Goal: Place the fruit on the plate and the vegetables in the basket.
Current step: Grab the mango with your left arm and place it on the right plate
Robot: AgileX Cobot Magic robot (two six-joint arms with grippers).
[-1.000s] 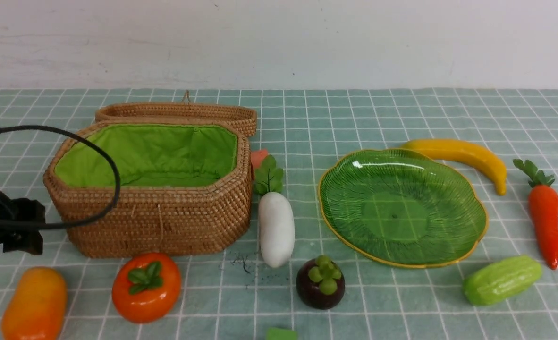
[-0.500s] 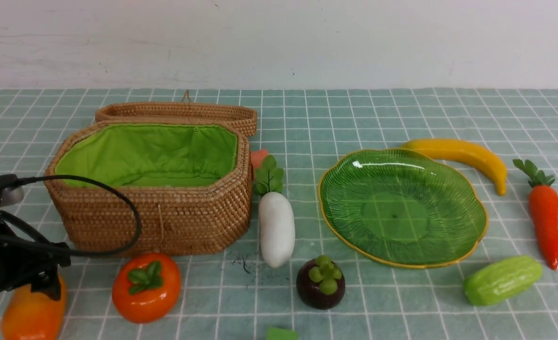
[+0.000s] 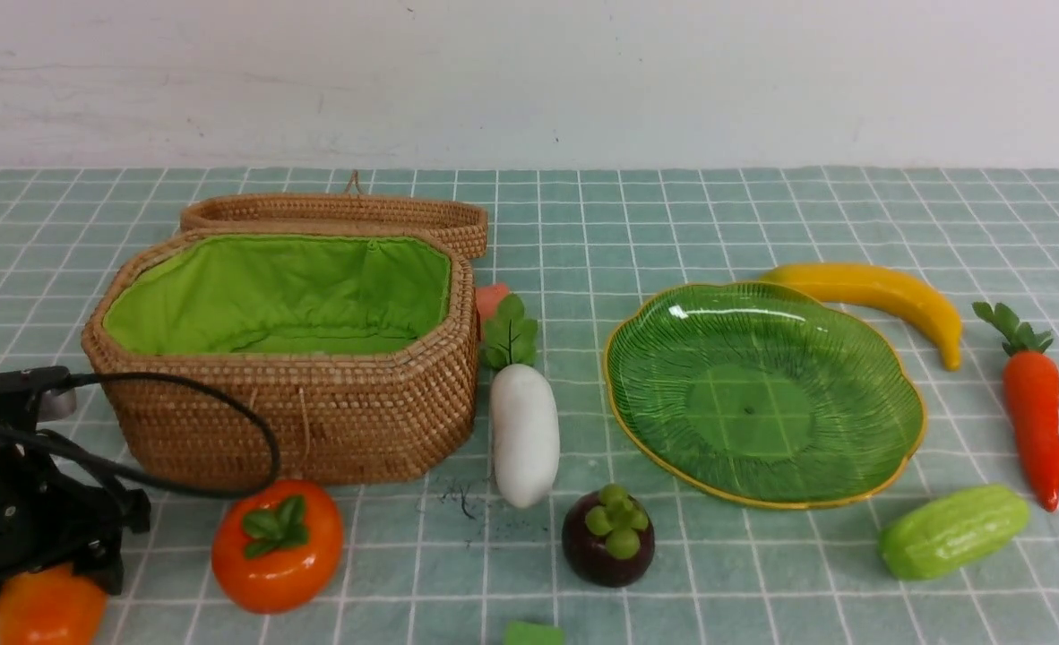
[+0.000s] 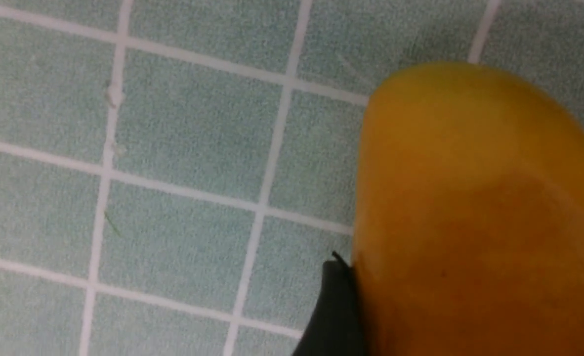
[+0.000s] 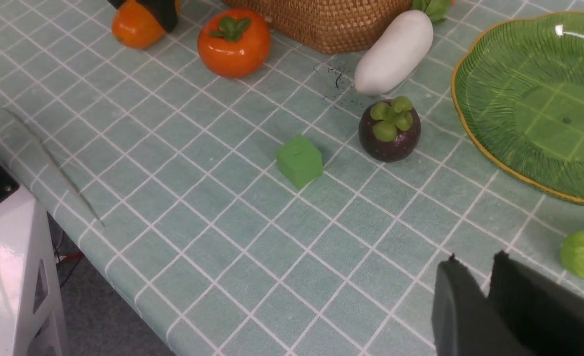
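Left gripper (image 3: 55, 578) sits right on top of the mango (image 3: 46, 614) at the near-left corner, jaws spread wide, one finger (image 4: 334, 306) against the fruit's side. Whether it is squeezing yet, I cannot tell. The mango's long axis is mostly hidden beneath it. The plate (image 3: 762, 394) lies well away to the right, past the persimmon (image 3: 277, 546), so a long carry looks likely. Right gripper (image 5: 477, 267) hangs nearer the plate, narrow and empty.

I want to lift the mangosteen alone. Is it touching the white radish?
Apart. The right wrist view shows tablecloth between the mangosteen and the radish.
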